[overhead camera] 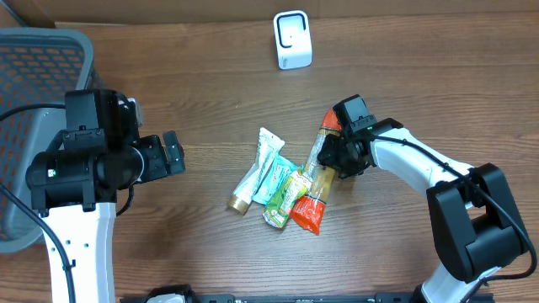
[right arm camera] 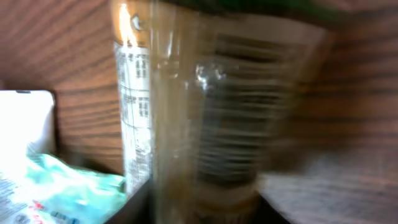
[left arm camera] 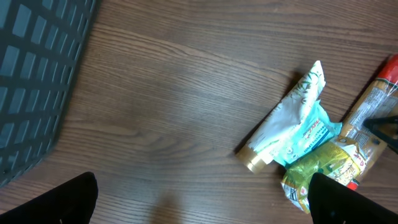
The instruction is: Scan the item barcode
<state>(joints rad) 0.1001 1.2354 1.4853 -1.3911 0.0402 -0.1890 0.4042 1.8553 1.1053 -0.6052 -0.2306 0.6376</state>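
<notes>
A long clear pack with red ends lies on the wooden table at the right edge of a small pile. My right gripper is shut around its upper part. In the blurred right wrist view the pack fills the space between my right gripper's dark fingers, and a barcode shows on it. The white scanner stands at the far edge of the table. My left gripper hovers open to the left of the pile and holds nothing, as its own view also shows.
The pile also holds a white tube with a gold cap, a teal sachet and a green packet. A grey mesh basket stands at the far left.
</notes>
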